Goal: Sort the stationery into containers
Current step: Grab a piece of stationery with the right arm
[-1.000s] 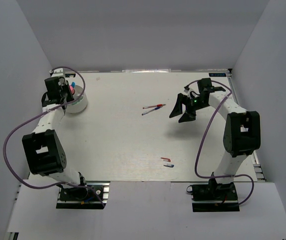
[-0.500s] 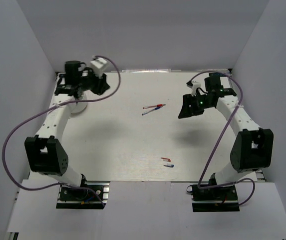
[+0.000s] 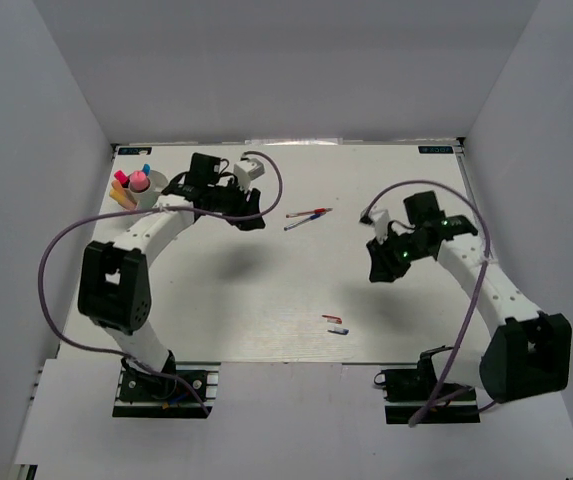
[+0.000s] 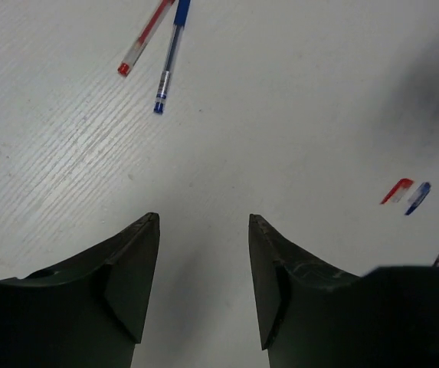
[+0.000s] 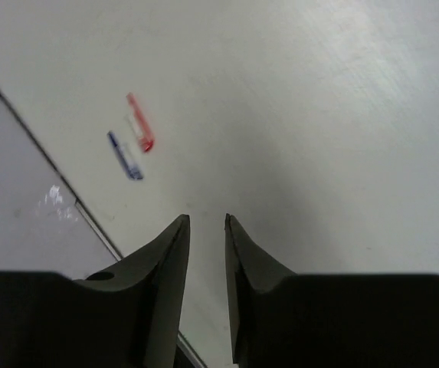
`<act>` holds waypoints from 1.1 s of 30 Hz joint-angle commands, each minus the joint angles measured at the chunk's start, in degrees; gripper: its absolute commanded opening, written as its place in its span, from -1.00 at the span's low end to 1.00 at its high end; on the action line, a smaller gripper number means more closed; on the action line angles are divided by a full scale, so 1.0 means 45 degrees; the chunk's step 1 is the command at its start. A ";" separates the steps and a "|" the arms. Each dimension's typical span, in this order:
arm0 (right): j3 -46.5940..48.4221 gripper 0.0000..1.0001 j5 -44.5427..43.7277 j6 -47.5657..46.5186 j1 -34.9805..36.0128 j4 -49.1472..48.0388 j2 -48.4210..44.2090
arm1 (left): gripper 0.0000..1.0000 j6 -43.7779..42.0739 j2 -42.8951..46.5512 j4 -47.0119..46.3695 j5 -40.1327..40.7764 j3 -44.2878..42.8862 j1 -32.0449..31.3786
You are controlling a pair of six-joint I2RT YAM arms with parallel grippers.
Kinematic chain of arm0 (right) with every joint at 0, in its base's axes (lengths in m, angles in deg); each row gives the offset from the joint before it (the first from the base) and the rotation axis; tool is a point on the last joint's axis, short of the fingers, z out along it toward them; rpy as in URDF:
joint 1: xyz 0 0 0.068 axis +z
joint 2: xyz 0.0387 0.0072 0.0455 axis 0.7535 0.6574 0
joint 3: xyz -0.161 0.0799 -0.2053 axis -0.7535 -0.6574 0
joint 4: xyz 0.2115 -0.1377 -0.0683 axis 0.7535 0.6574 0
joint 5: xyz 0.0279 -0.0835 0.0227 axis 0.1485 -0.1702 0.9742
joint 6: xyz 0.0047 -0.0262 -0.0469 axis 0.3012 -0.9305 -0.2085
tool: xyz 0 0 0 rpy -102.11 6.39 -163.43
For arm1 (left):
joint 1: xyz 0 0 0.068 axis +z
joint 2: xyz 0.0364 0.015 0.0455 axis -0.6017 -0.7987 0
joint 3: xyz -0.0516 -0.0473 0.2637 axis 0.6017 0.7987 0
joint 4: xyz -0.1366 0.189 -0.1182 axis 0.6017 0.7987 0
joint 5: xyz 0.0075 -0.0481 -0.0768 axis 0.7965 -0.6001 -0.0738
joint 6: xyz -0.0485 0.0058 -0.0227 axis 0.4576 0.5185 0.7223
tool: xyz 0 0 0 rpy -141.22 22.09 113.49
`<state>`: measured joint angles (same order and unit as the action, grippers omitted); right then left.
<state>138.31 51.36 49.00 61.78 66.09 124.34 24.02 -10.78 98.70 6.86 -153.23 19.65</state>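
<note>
Left wrist, pens (image 4: 169,61) ahead of left hand (image 4: 204,218)

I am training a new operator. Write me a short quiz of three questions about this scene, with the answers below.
1. True or false: the left tool is holding a pen.
2. Which two things lie side by side on the far half of the table? A) a red pen and a blue pen; B) two black markers; C) two orange highlighters.
3. Fill in: the pink round-topped stick stands in the white ____.

Key: 1 false, its jaws stand open with nothing between them. 2 A. 3 bowl.
</note>
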 commanded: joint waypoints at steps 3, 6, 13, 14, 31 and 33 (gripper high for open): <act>-0.0717 -0.41 -0.0135 -0.1950 0.2776 0.1207 -0.0937 | 0.26 0.2405 0.2249 -0.2099 -0.0589 0.0964 0.0066; -0.0774 -0.37 -0.0505 -0.1990 0.4260 0.1442 -0.0352 | 0.34 0.2719 0.2562 -0.2041 -0.0412 0.0984 0.0065; -0.0638 -0.31 -0.0935 0.0544 0.6959 0.0293 0.0761 | 0.38 0.2739 0.3070 -0.1475 0.0290 0.1042 0.0182; -0.0676 -0.31 -0.0935 0.1032 0.7328 0.0078 0.1130 | 0.39 0.2623 0.3148 -0.1416 0.0369 0.1081 0.0182; -0.1302 -0.36 -0.4256 0.3810 0.8816 -0.1566 0.2344 | 0.40 0.2758 0.3364 -0.1846 0.0760 0.1394 0.0182; -0.1243 -0.35 -0.4256 0.3830 0.9012 -0.1449 0.2462 | 0.39 0.2680 0.3344 -0.1807 0.0877 0.1355 0.0182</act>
<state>132.19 32.74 65.18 101.23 59.38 135.33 35.91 2.29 91.53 10.22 -147.38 20.33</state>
